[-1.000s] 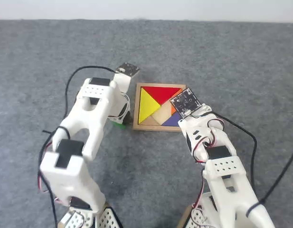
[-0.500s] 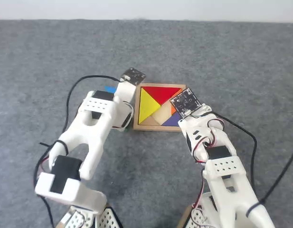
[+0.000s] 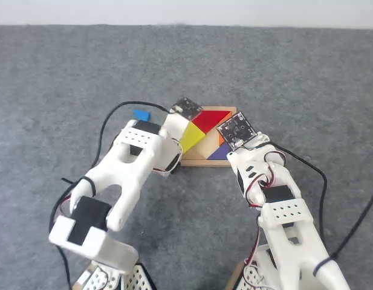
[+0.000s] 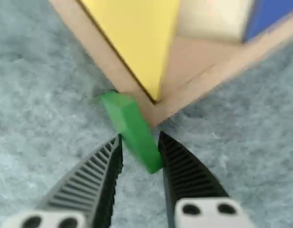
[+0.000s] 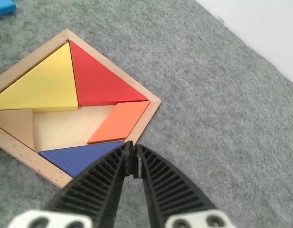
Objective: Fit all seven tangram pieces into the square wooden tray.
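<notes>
one green piece (image 4: 122, 111) sits clamped in the left gripper (image 4: 139, 140), its far end against the outside corner of the wooden tray (image 4: 102, 47). lift it over the rim, then lower it flat into the bare gap. right gripper (image 5: 132, 151) hangs closed, empty.

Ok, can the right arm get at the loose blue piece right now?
Probably not cleanly: the blue piece lies beyond the tray's opposite corner, and the left gripper, shut on the green piece at the tray's edge, sits between. The right gripper hangs shut over the right rim.
</notes>
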You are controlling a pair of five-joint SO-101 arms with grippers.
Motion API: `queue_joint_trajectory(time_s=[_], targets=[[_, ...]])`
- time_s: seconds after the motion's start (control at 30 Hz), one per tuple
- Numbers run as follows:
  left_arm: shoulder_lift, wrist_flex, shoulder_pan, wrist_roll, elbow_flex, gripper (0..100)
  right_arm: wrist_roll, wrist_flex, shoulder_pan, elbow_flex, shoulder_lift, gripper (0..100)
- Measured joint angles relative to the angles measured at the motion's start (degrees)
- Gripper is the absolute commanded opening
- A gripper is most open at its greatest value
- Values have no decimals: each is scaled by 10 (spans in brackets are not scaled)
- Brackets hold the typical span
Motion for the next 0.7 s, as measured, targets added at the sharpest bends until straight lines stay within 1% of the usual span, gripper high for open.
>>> queue_joint_trajectory(time_s=[0.07,0.13,0.17,0.3,0.6,0.7], targets=[[0,0,3,1,0,75,0,0,-1,0,0,8],[0,0,4,2,0,14,0,0,-1,0,0,8],[0,0,4,2,0,8,0,0,-1,0,0,8],[0,4,3,2,-4,13,0,0,-1,0,0,8],[0,78,4,2,-71,12,0,0,8,0,0,8],[0,89,4,2,-85,12,0,0,7,0,0,8]])
